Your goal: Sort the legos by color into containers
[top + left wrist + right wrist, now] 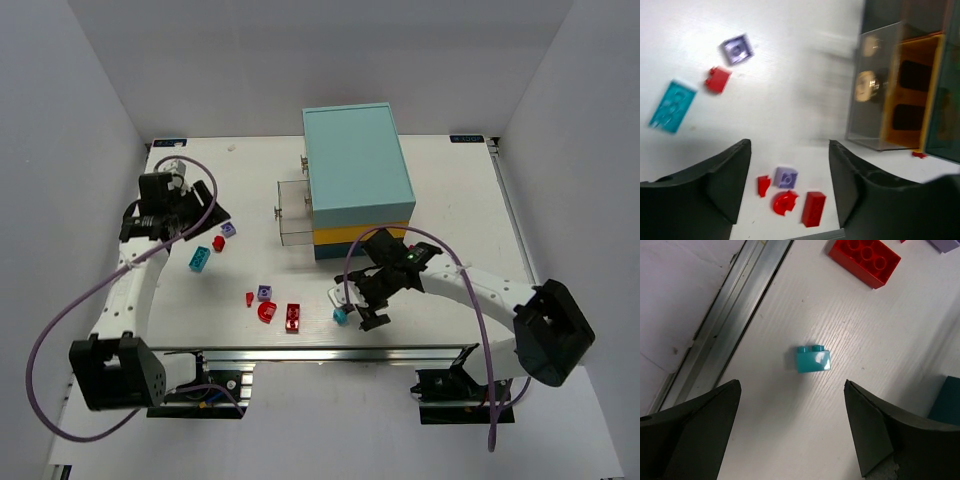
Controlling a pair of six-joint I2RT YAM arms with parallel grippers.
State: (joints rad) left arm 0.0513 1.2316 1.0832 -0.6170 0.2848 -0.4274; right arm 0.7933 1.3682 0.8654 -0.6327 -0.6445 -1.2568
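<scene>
Sorting looks barely begun, we judge: at least eight legos lie loose on the surface (450, 200). A teal brick (199, 258), a red piece (218, 243) and a purple piece (228, 229) sit at about 9 o'clock from the cabinet (355, 165). A cluster of red and purple pieces (267, 312) sits at 7 o'clock, and a small teal brick (813, 359) at 6 o'clock by the front rail. One clear drawer (290, 212) stands pulled out on the cabinet's 9 o'clock side; we cannot tell whether anything lies inside. Left jaws stand well apart and empty above the surface. Right jaws gape wide, the small teal brick lying on the surface beyond their tips, untouched.
</scene>
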